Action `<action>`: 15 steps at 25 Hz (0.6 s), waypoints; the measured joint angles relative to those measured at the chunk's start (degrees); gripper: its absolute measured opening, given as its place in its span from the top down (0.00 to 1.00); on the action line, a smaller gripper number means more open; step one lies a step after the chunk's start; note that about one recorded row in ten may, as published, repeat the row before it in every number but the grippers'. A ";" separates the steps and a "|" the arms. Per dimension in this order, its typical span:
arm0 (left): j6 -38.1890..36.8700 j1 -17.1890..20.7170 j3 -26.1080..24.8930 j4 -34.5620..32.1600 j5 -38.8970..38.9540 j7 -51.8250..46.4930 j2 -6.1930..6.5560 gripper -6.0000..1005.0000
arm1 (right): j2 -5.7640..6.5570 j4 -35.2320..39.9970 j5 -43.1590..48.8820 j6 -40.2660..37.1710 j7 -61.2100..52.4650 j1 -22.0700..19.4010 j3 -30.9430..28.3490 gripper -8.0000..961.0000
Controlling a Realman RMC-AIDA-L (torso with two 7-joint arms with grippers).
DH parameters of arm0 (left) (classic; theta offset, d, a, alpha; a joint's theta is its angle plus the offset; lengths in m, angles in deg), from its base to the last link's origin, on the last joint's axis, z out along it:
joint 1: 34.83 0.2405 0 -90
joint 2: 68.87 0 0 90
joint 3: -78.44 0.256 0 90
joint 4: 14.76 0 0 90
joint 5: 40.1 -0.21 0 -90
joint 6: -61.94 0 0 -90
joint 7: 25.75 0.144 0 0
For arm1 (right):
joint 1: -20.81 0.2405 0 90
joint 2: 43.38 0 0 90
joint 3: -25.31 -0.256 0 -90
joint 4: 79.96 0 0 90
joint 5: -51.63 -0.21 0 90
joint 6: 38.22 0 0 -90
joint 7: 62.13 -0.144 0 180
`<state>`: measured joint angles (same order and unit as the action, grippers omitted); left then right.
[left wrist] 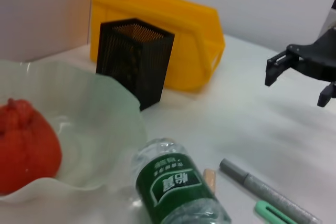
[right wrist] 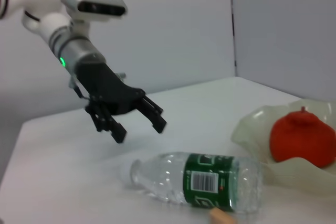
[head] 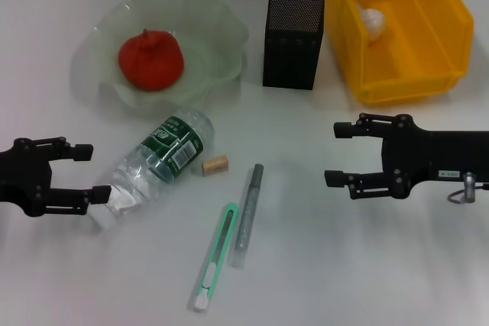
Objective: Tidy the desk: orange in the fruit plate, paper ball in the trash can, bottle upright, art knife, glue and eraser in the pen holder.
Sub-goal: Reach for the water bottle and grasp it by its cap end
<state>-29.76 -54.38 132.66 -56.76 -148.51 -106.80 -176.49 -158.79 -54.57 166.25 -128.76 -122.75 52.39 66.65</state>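
Note:
A clear bottle [head: 157, 164] with a green label lies on its side, cap toward my left gripper [head: 95, 172], which is open at the cap end. The right wrist view shows this gripper [right wrist: 139, 129] hovering just above the bottle [right wrist: 197, 182]. A small tan eraser [head: 215, 164] lies beside the bottle. A grey glue stick [head: 247, 214] and a green art knife [head: 214, 257] lie side by side in front. The orange [head: 150, 59] sits in the green fruit plate [head: 218, 28]. A paper ball [head: 372, 22] lies in the yellow bin [head: 397, 74]. My right gripper [head: 331, 154] is open and empty.
The black mesh pen holder [head: 294, 40] stands between the plate and the bin at the back. The left wrist view shows the holder [left wrist: 135, 61], the bin [left wrist: 173, 30], the bottle [left wrist: 176, 187] and the right gripper [left wrist: 296, 85] farther off.

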 joint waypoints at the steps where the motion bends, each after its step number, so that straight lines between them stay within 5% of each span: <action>1: -0.40 -0.15 -0.62 -1.12 -1.28 -0.88 -0.03 0.25 | -0.11 -0.07 0.01 0.33 0.05 0.10 0.19 0.15; 15: -2.31 -1.83 -1.62 -5.22 -9.06 -5.81 -2.41 0.26 | -0.70 0.05 0.42 1.22 0.52 0.67 0.60 0.15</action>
<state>-32.07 -56.21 131.04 -61.98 -157.57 -112.60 -178.90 -159.49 -54.51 166.67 -127.55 -122.23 53.05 67.24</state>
